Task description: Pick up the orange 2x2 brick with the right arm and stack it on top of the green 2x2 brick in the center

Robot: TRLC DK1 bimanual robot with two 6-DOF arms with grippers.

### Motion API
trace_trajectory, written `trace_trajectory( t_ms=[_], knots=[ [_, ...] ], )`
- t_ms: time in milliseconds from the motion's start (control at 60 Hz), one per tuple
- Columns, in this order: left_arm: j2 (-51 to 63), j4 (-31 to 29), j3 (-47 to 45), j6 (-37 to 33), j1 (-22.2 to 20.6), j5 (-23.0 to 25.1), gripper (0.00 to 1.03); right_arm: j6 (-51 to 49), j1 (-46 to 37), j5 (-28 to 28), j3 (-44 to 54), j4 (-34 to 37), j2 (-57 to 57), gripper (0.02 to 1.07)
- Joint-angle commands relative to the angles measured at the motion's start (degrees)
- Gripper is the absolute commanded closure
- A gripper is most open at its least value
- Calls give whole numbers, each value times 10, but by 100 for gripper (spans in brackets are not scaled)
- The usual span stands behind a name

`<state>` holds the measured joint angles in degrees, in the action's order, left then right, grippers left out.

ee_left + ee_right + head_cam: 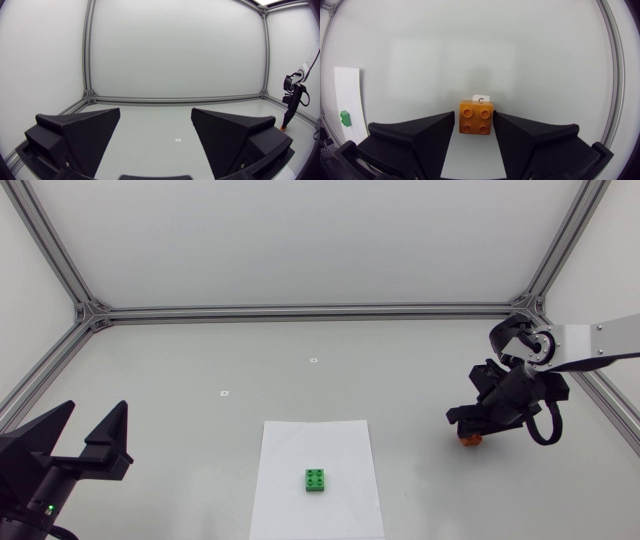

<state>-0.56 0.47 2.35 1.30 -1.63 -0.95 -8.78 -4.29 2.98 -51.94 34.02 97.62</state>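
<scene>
The orange 2x2 brick [476, 117] sits studs-up on the table, between the fingers of my right gripper [475, 126]. That gripper is open, with a thin gap showing beside the brick. In the head view the right gripper [470, 430] hangs low at the table's right side, and only a corner of the orange brick [468, 442] shows under it. The green 2x2 brick [316, 480] stands on a white paper sheet [318, 442] at the front centre, well to the left of the right gripper. My left gripper [97, 420] is open at the front left, holding nothing.
A small white label [480, 98] lies just behind the orange brick. Two tiny white markers [225, 393] [313, 361] lie on the table behind the sheet. Aluminium frame rails [300, 311] border the table at the back and along both sides.
</scene>
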Motion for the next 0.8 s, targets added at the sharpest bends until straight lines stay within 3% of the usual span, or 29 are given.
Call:
trace_trajectory(
  t_ms=[0, 350, 500, 783],
  knots=[
    [-2, -6, -23, -3, 0, 2, 4, 13, -3, 0, 17, -5, 11, 52],
    [-1, -6, -23, -3, 0, 2, 4, 13, -3, -1, 22, -11, 6, 54],
    [-1, -6, -23, -3, 0, 2, 4, 14, -4, 0, 25, -16, 0, 61],
    [-1, -6, -23, -3, 0, 2, 4, 11, -4, 0, 30, -18, -6, 66]
  ],
)
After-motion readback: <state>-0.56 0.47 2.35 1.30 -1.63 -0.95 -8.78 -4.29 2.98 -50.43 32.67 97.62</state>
